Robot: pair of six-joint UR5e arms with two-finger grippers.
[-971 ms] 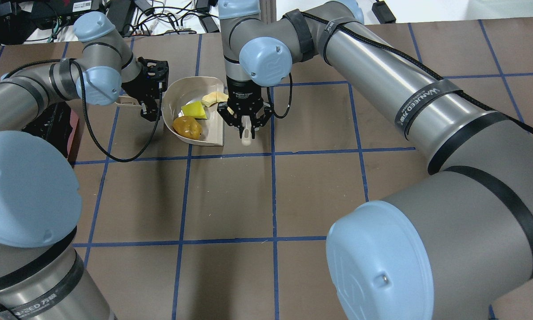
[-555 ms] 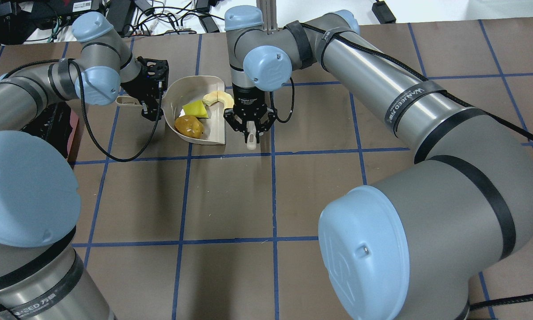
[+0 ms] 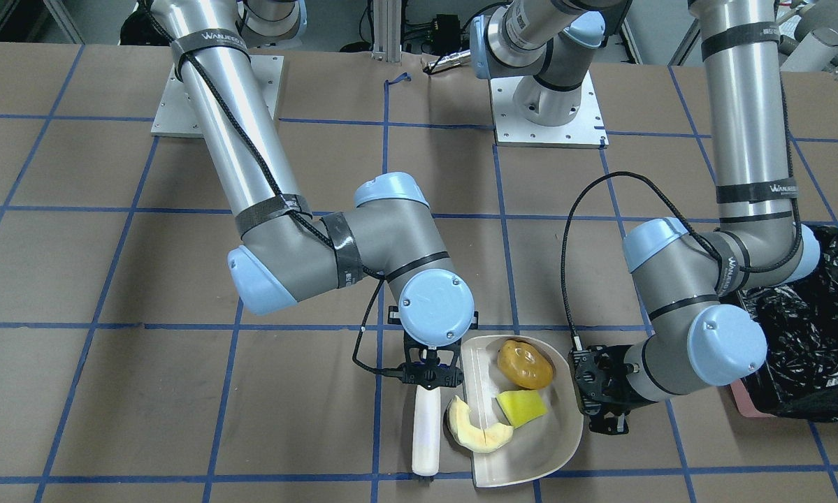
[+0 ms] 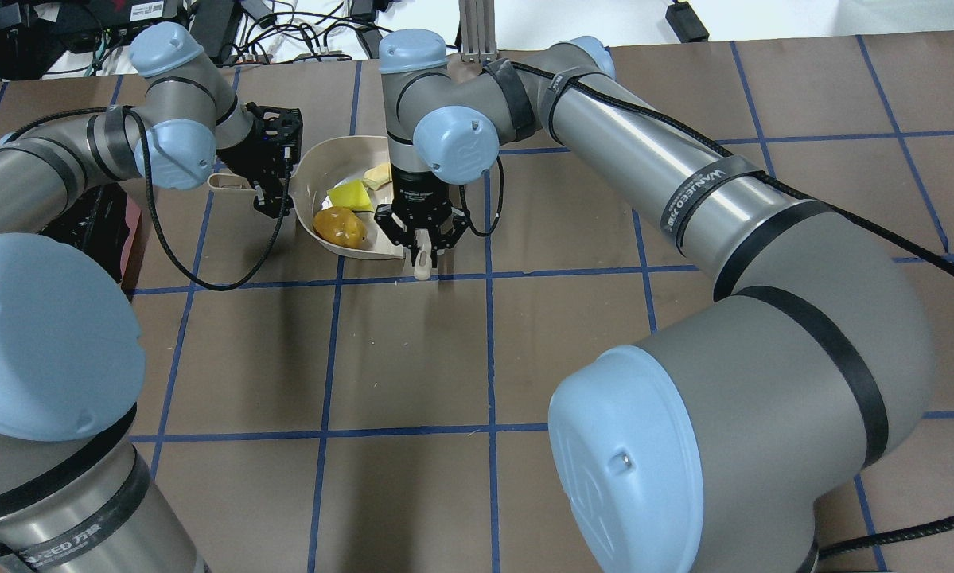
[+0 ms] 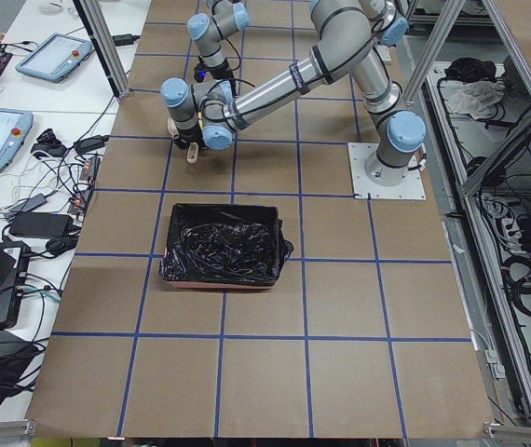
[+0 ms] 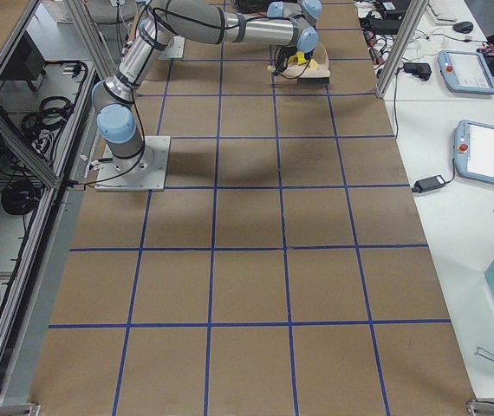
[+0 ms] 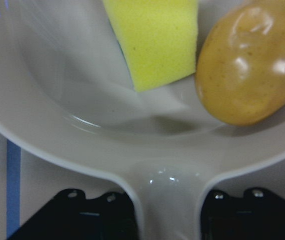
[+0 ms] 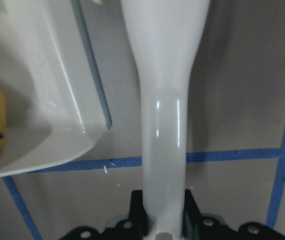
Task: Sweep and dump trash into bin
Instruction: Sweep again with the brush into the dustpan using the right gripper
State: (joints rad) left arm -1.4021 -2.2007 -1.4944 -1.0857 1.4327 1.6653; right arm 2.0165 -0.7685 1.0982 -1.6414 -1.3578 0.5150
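A beige dustpan lies on the table and holds an orange-brown potato and a yellow wedge; a pale crescent slice lies across its open edge, partly outside. My left gripper is shut on the dustpan's handle. My right gripper is shut on a white brush handle that lies just outside the pan's open straight edge. In the overhead view the right wrist partly hides the crescent. The bin, lined with a black bag, stands beyond the left arm.
The bin sits on the robot's left side of the table, a grid square from the dustpan. Cables and black equipment crowd the far left edge. Brown table mat with blue grid lines lies nearer the robot.
My right gripper has moved left and toward the robot with the brush, closer to the pan's near corner. The left gripper and dustpan have stayed put.
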